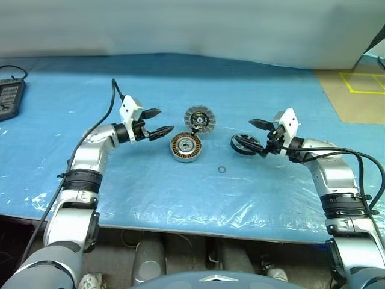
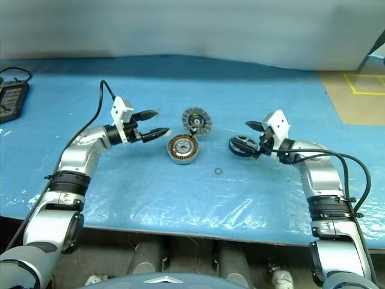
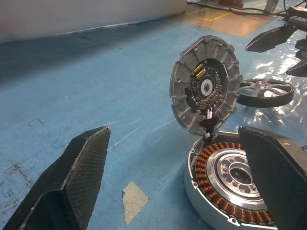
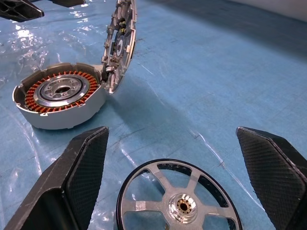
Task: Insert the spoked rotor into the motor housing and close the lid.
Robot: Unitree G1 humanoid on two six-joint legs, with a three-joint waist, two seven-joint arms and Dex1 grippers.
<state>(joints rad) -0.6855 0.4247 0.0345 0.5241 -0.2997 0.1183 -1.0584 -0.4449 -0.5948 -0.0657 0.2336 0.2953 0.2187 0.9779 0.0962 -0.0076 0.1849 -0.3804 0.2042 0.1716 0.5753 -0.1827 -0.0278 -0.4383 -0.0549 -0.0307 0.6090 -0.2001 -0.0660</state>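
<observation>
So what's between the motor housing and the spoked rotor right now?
Only bare blue table cover. The head views show an open stretch between the motor housing and the spoked rotor; the tiny washer ring lies nearer the robot, off that line.

Motor housing (image 3: 211, 211): silvery shell, copper-orange windings in a ring, pale metal centre. Lid (image 3: 205, 86): grey w/ radial ribs, dark centre, yellow-green spot. Spoked rotor (image 4: 178, 201): black rim, silvery spokes, brassy hub hole. Washer ring (image 1: 221, 170): dark, thin. Table cover (image 1: 180, 192): blue w/ glossy clear film. Fingers (image 3: 72, 182) of both grippers: black carbon weave. Table patch at far right: tan w/ yellow tape lines.
</observation>
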